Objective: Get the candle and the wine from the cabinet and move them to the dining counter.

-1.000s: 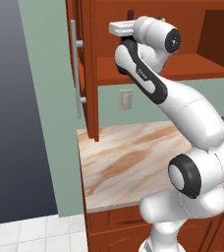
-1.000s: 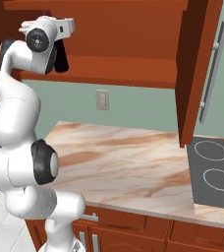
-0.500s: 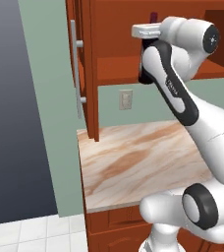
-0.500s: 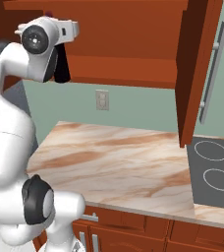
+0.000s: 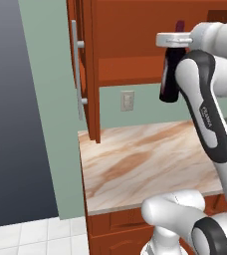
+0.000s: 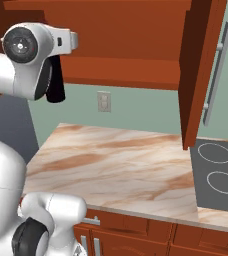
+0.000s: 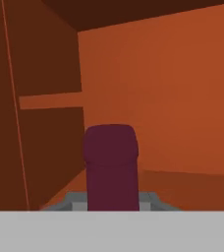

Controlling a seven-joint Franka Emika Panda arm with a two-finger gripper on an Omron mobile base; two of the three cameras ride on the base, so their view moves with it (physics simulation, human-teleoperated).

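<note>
Wine [image 5: 169, 79] by its neck in claw [image 7: 112, 204]

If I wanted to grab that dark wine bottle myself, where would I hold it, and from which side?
Take the wine bottle by its slim neck, just under the maroon capsule, coming in level from the cabinet's open front. It hangs upright, and the neck is the narrowest part, so fingers close round it easily. The gripper appears to hold it exactly there.

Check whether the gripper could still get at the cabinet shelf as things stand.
Probably not usefully: the gripper is shut on the wine bottle, hanging outside the cabinet. The doors stand open, so the way in looks free otherwise.
</note>
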